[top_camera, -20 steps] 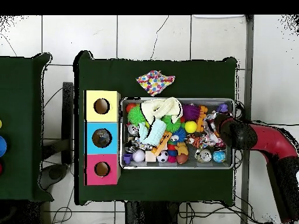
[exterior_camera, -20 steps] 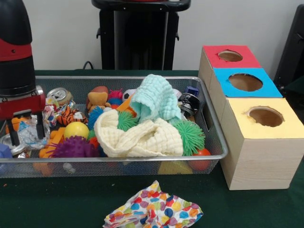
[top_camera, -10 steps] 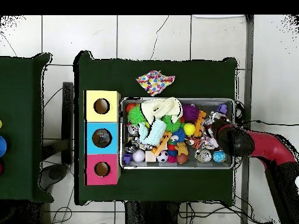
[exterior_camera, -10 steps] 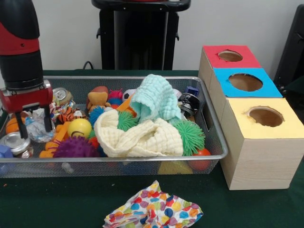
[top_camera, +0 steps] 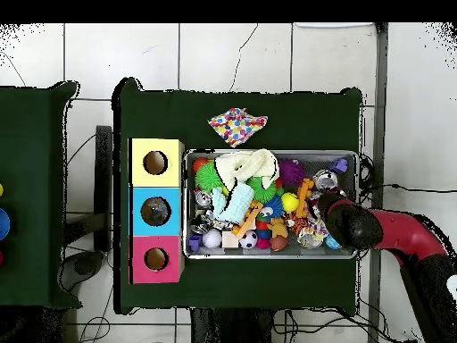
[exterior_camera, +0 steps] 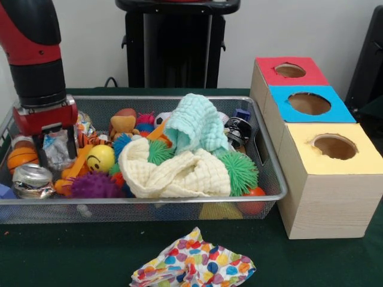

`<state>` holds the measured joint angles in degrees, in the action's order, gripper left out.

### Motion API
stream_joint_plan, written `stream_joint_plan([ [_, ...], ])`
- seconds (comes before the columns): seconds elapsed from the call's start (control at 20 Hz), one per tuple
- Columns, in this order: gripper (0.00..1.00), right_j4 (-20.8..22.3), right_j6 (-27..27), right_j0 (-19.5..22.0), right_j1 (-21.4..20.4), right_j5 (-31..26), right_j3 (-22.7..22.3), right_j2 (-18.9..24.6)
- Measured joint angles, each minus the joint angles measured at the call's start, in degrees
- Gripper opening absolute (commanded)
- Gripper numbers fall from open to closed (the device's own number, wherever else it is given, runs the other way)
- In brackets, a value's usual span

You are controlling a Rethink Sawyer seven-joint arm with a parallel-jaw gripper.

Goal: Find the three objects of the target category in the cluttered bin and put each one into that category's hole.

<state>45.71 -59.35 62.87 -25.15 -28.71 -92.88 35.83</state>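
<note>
A wire mesh bin [exterior_camera: 272, 173] holds a heap of toys, cloths and trash. My gripper [exterior_camera: 57, 150] hangs over the bin's left end in the front view, and its fingers [exterior_camera: 72, 146] are open around a crumpled clear wrapper [exterior_camera: 57, 149] in the pile. In the overhead view the gripper [top_camera: 327, 214] is at the bin's right end. A red box [exterior_camera: 265, 72], a blue box [exterior_camera: 281, 101] and a yellow box [exterior_camera: 359, 158], each with a round hole, stand in a row beside the bin.
A cream cloth [exterior_camera: 179, 173] and a mint cloth [exterior_camera: 194, 122] cover the bin's middle. Close to the gripper lie a yellow smiley ball [exterior_camera: 100, 158], a purple spiky ball [exterior_camera: 93, 185], a crushed can [exterior_camera: 31, 179] and an orange ball [exterior_camera: 21, 158]. A colourful cloth [exterior_camera: 191, 266] lies on the table outside the bin.
The gripper has shifted right in the front view. The crushed can below is still in view.
</note>
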Motion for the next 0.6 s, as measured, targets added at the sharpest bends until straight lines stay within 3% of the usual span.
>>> stream_joint_plan([
  [0.5, 1.0, -0.3, 0.0, 0.1, 0.3, 0.0, -1.6, -0.8],
  [0.55, 0.0, -0.4, 0.0, 0.1, 0.3, 0.0, -1.8, -1.1],
  [0.6, 0.0, -0.4, 0.0, 0.1, 0.3, 0.0, -1.8, -1.2],
])
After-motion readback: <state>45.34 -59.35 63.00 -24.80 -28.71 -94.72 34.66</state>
